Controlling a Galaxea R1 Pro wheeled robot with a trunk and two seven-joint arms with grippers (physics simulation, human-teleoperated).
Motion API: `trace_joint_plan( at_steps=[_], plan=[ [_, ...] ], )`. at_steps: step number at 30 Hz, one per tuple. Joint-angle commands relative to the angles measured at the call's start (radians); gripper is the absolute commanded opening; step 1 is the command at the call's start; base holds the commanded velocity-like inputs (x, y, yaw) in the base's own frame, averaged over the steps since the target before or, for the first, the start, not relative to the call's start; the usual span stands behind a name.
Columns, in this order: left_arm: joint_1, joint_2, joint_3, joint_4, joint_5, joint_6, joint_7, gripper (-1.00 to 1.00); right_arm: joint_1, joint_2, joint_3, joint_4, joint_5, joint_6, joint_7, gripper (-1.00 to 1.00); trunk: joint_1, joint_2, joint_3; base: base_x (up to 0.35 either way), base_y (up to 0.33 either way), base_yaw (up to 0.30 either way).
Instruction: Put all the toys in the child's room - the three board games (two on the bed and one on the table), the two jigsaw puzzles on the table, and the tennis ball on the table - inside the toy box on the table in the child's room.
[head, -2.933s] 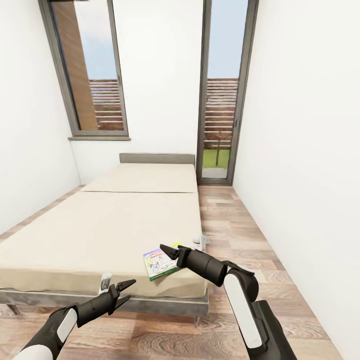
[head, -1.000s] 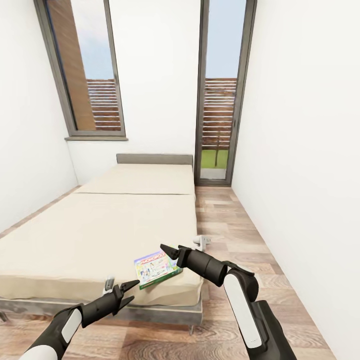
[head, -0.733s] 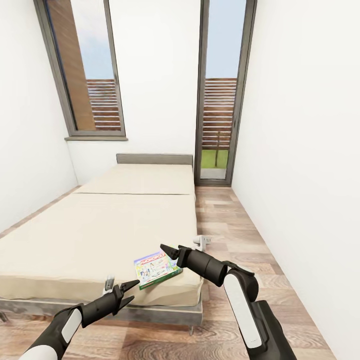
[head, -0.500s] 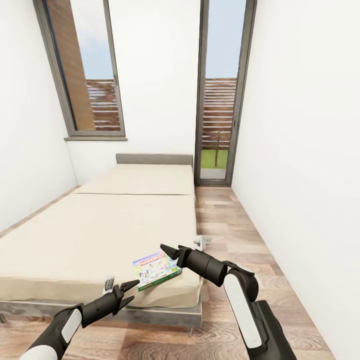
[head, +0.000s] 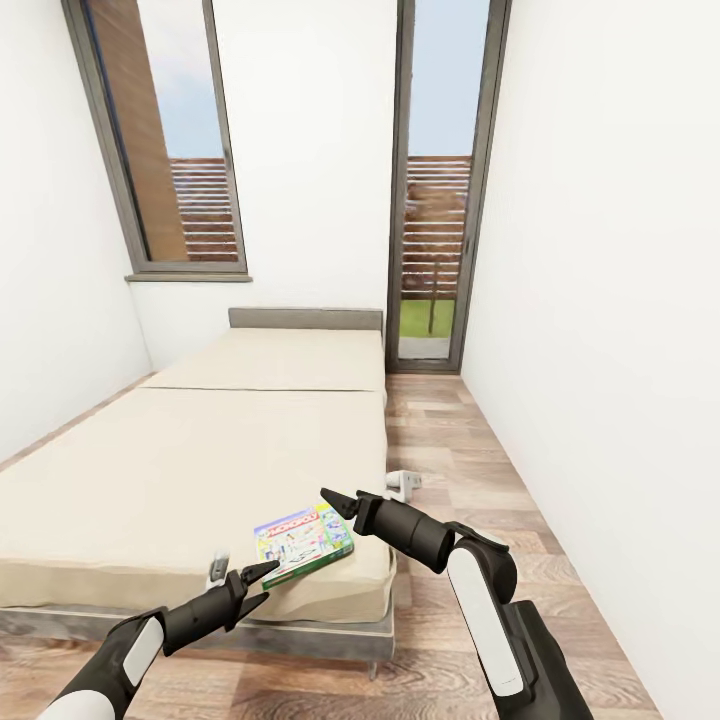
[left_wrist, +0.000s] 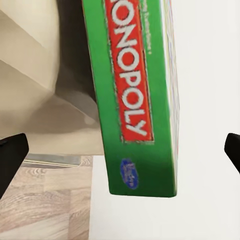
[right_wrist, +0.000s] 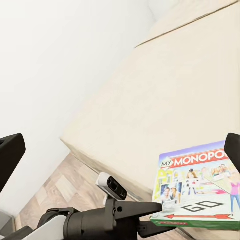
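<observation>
One board game (head: 302, 541), a flat green-edged Monopoly box with a white and blue cover, lies on the bed (head: 180, 470) near its front right corner. In the head view my left gripper (head: 262, 583) is open just in front of the box's near edge. The left wrist view has the box's green lettered side (left_wrist: 135, 100) close up between the fingertips (left_wrist: 10, 157). My right gripper (head: 330, 503) hovers open just right of the box, apart from it. The right wrist view looks down on the cover (right_wrist: 200, 185) and on my left gripper (right_wrist: 150, 220) at its near edge.
The bed runs back to a grey headboard (head: 305, 318) under a tall window (head: 175, 140). A strip of wood floor (head: 440, 450) lies between the bed and the white right wall (head: 600, 350), leading to a glass door (head: 435, 190).
The whole view has shifted, so the camera has moved. The bed corner and the game box now sit further left in the picture, nearer my left gripper. Both arms hold the same pose.
</observation>
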Motion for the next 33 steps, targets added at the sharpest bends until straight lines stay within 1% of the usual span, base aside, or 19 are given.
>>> trace_joint_plan(
  at_steps=[1, 33],
  plan=[
    [-0.001, 0.0, 0.003, 0.0, 0.007, 0.002, -0.001, 1.0, -0.001, 0.0, -0.001, -0.001, 0.0, 0.005, 0.002, 1.0, 0.0, 0.0, -0.001, 0.003, -0.006, 0.0],
    [-0.001, 0.0, 0.003, 0.001, 0.007, 0.002, -0.001, 1.0, -0.001, 0.0, -0.001, -0.001, 0.0, 0.005, 0.002, 1.0, 0.0, 0.0, -0.001, 0.0, 0.0, 0.0]
  ],
)
